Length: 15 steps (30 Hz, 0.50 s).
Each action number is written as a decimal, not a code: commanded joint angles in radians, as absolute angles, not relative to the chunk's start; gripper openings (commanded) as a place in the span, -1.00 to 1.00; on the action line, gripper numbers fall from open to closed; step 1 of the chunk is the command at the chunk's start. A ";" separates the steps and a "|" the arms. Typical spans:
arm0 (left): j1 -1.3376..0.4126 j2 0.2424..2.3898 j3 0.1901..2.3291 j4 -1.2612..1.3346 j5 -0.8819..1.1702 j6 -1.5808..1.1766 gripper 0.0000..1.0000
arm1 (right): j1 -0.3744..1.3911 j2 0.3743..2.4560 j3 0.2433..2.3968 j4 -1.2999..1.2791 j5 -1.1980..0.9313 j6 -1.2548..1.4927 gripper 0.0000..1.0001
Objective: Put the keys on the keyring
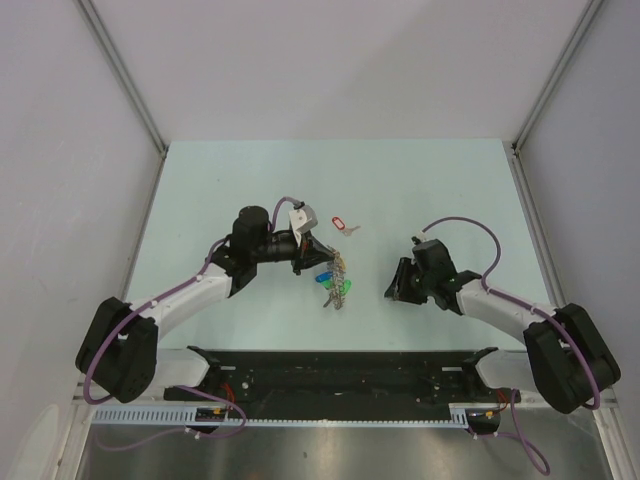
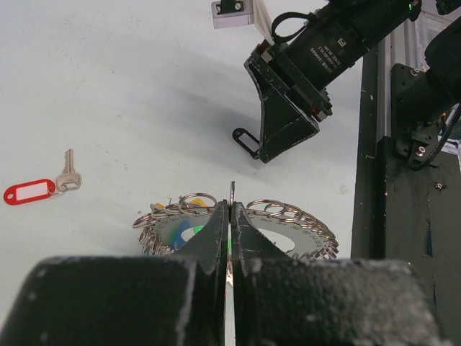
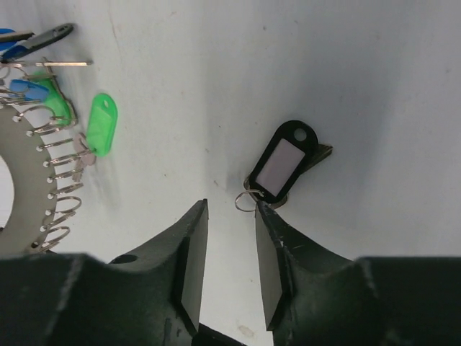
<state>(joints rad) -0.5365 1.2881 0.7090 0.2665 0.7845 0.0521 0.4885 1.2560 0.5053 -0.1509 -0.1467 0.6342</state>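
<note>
1. Your left hand (image 2: 230, 210) is pressed together on the keyring (image 2: 306, 236), pinching its thin wire near the middle of the counter (image 1: 450, 190). The ring's row of small loops and a green tag (image 3: 101, 124) fan out to either side of the grip. Hold that hand steady, because it is your anchor for threading.
2. Your right hand (image 3: 230, 212) has its fingers standing apart and grips nothing. The black-tagged key (image 3: 283, 164) lies flat on the counter just beyond the fingertips. Its small split loop (image 3: 247, 200) points back toward the gap between them.
3. The step in hand looks like picking up that black-tagged key. Ease the right hand forward so the pads bracket the plastic tag itself, not only the wire loop.
4. Grip the tag across its long sides and leave the loop sticking out free. You will likely need the loop clear to slide onto the keyring.
5. Come down low before closing. The tag is thin and lies flat, so a high or off-centre squeeze may flick it away across the smooth counter.
6. You cannot see the keyring's open end from these views, so find it before carrying the key over.
7. The red-tagged key (image 2: 29, 192) lies well apart, farther back on the counter. Leave it for a later pass.
</note>
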 commanded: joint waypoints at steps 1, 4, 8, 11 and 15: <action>-0.541 1.252 0.761 0.302 0.793 0.049 -0.99 | 0.473 1.190 0.518 -0.142 -0.143 0.623 -0.17; -0.540 1.253 0.762 0.302 0.793 0.046 -0.99 | 0.443 1.146 0.520 -0.196 -0.150 0.589 -0.12; -0.541 1.253 0.762 0.304 0.793 0.046 -0.99 | 0.413 1.140 0.520 -0.242 -0.159 0.549 -0.07; -0.541 1.253 0.762 0.301 0.793 0.048 -0.99 | 0.407 1.183 0.520 -0.235 -0.193 0.538 0.00; -0.541 1.253 0.761 0.299 0.793 0.048 -0.99 | 0.425 1.229 0.520 -0.201 -0.210 0.548 0.04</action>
